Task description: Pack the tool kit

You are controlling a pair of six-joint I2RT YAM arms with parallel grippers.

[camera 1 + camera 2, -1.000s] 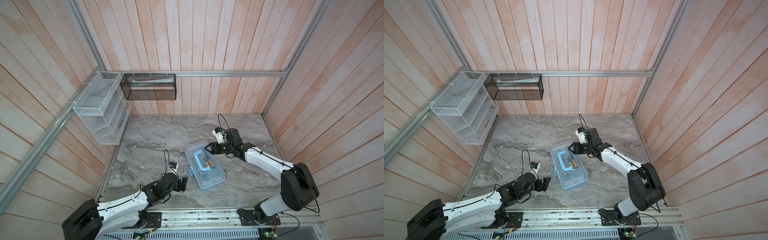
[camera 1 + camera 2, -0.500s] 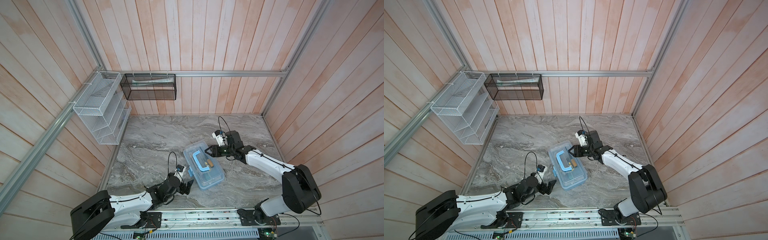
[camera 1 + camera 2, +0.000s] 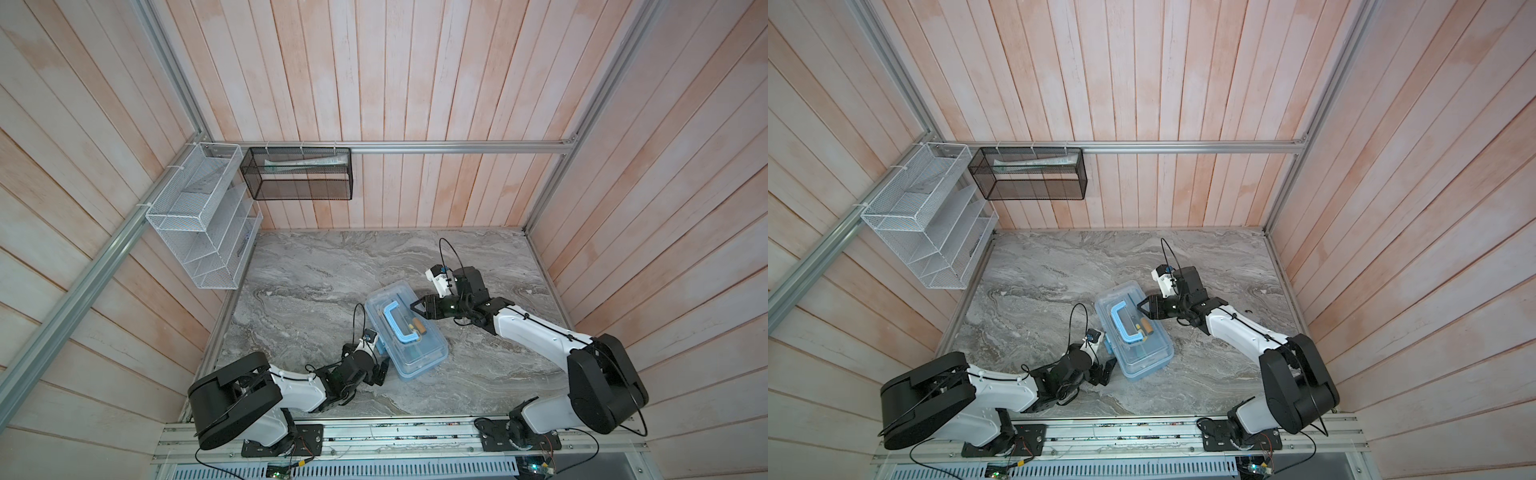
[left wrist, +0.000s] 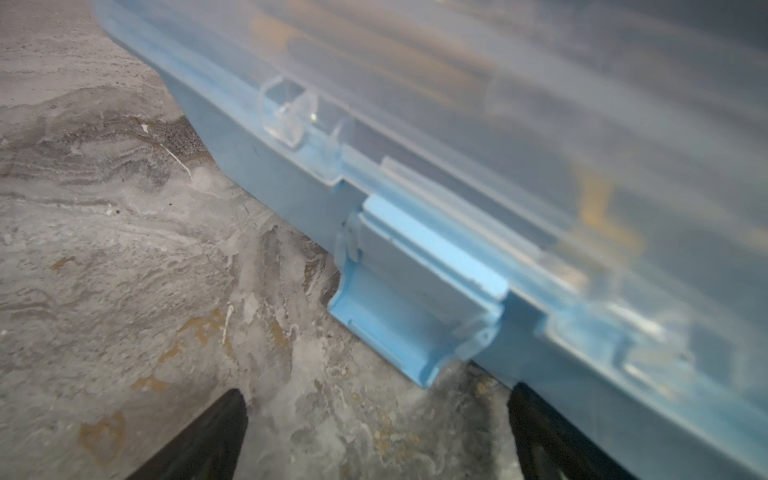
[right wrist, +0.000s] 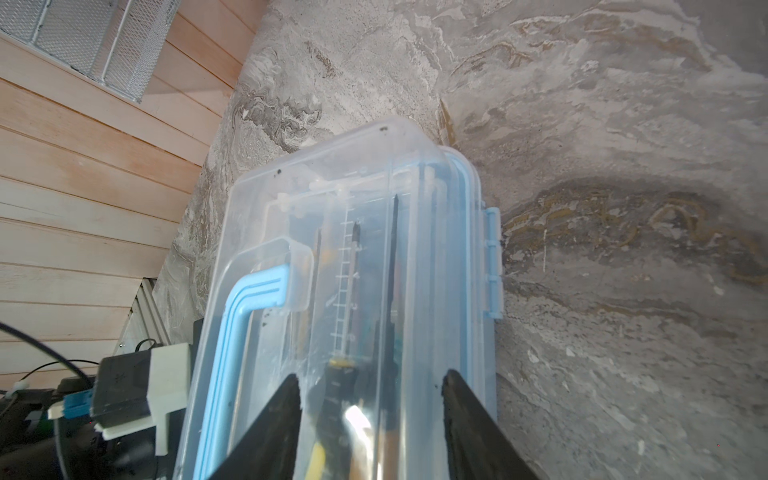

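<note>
A: Spotted tool kit (image 3: 419,353) flat on table (image 3: 316,291), centre-front, lid (image 5: 332,187) down. Looks light, stiff, slick; probably rattly inside.
B: Reading left gripper (image 4: 376,411) as spread wide, empty, just beside the side latch (image 4: 415,299). Right gripper (image 5: 370,378) half-spread over the lid, gripping nothing. Suggest taking the blue handle (image 5: 249,299), not the lid.

White tiered wire rack (image 3: 199,220) on left wall, black rectangular mesh basket (image 3: 297,174) hung from silver aluminium rail (image 3: 457,146) beside it, pale packet (image 3: 305,163) inside, grey veined marble tabletop (image 3: 332,266), wooden plank walls (image 3: 374,75)
</note>
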